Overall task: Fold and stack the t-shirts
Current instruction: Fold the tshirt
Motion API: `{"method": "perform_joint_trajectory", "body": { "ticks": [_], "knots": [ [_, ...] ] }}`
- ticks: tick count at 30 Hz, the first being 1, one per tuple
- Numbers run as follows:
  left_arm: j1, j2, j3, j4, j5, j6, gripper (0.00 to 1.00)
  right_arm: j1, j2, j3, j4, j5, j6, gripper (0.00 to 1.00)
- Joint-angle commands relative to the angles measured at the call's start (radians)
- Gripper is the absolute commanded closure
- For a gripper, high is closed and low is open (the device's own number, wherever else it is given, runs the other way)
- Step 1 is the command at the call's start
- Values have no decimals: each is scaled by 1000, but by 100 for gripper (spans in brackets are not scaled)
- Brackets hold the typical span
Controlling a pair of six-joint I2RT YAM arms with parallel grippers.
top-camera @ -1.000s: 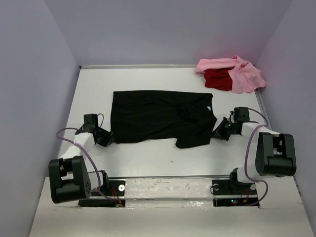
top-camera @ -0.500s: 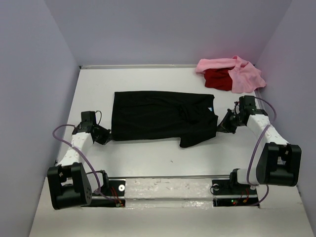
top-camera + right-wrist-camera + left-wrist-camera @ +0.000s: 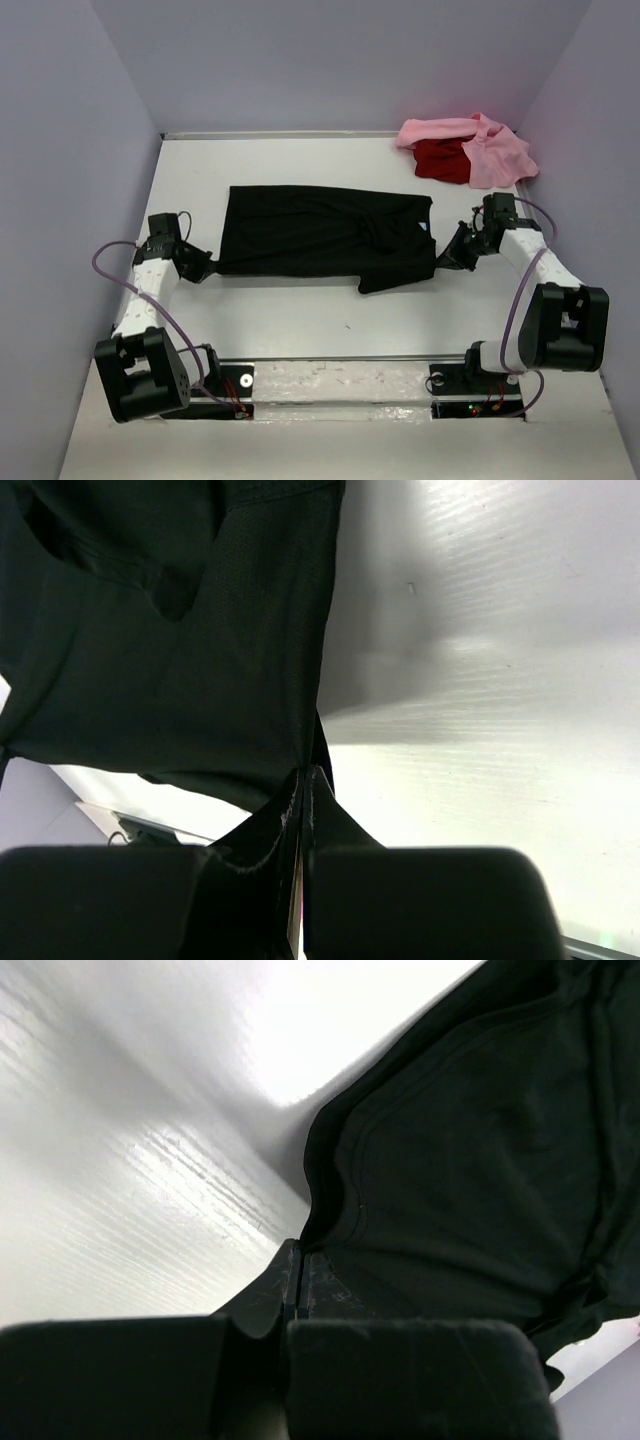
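Our left hand (image 3: 201, 268) is clenched on a corner of the black t-shirt (image 3: 310, 235), and the cloth there is drawn out into a point that ends in the grip. In that hand's wrist view the two fingers are pressed together with the stitched edge of the shirt pinched between them. The dark cloth fans out ahead of the fingertips.

Our right hand (image 3: 452, 258) is likewise closed on the shirt's opposite end. Its wrist view shows the fingers tight together on a fold of black cloth, with bare counter (image 3: 300, 312) to one side of the grip.

The shirt lies spread between our two hands, lengthwise from one to the other and creased through the middle. Its small light neck label (image 3: 424, 224) shows just inward of the right hand. A flap of the shirt juts toward the arm bases on the left-hand side of the right hand.

Beyond the right hand, in the far corner of the counter, the pink t-shirt (image 3: 492, 155) lies bunched over the red t-shirt (image 3: 440, 160), touching it and well apart from the black one.
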Motion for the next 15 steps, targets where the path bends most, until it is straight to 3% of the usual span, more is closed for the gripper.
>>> {"method": "perform_joint_trajectory", "body": {
  "ticks": [1,15],
  "knots": [
    [33,19,82,-40,-67,59,100,-22,2,44,-13,-5,-19,100],
    [73,131,151,3,-10,92,100,-56,68,135,15,-77,9,100]
  ]
}}
